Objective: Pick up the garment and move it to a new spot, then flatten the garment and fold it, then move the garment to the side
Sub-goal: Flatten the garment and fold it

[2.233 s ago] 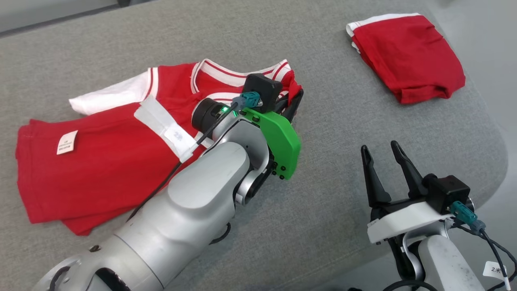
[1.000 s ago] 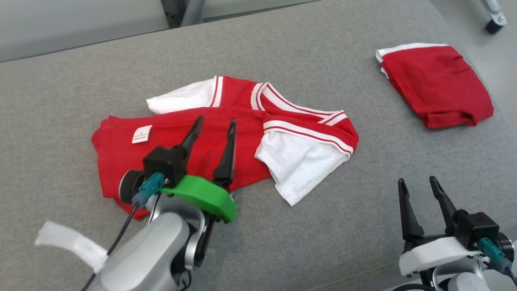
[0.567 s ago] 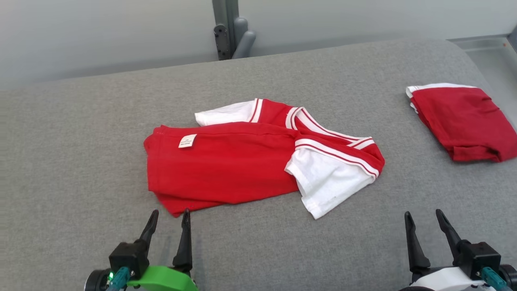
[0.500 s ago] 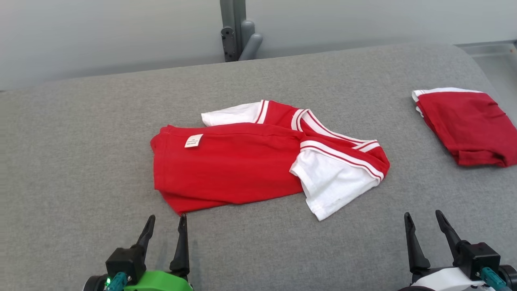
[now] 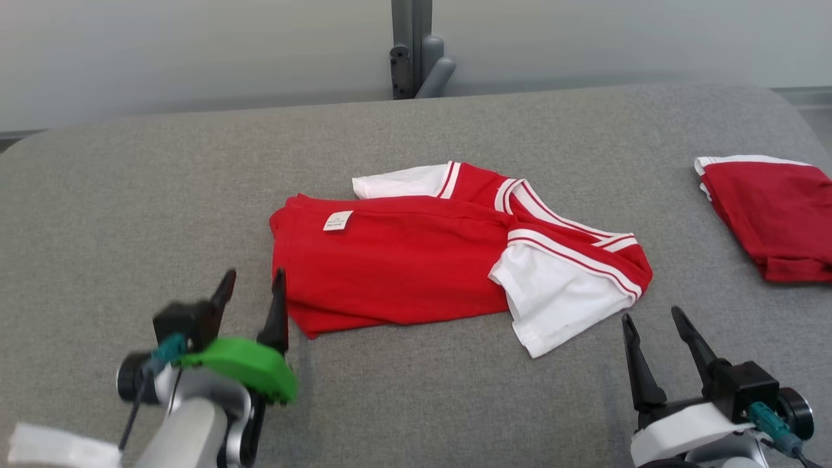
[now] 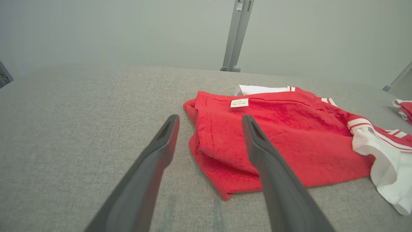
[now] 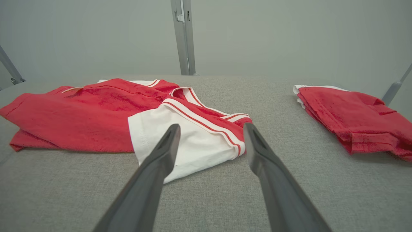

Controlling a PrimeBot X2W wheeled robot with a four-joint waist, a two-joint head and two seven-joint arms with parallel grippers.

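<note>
A red garment [image 5: 403, 266] with white sleeves and striped trim lies loosely folded in the middle of the grey padded surface [image 5: 130, 195], a white label on its upper left. My left gripper [image 5: 253, 283] stands open just left of its lower left corner, holding nothing; the left wrist view has the garment [image 6: 276, 135] beyond those fingers. My right gripper [image 5: 653, 324] is open and empty at the lower right, a little right of the white sleeve [image 5: 559, 296]. In the right wrist view the sleeve [image 7: 186, 145] lies just past the fingertips.
A second red garment [image 5: 773, 214], folded, rests near the surface's right edge, also in the right wrist view as a folded red garment [image 7: 351, 116]. A grey metal post [image 5: 416, 49] rises behind the far edge, against a pale wall.
The head camera has tilted up and turned, so the whole scene shifted. My left arm let go of the garment and drew back to the lower left. The right gripper stayed open.
</note>
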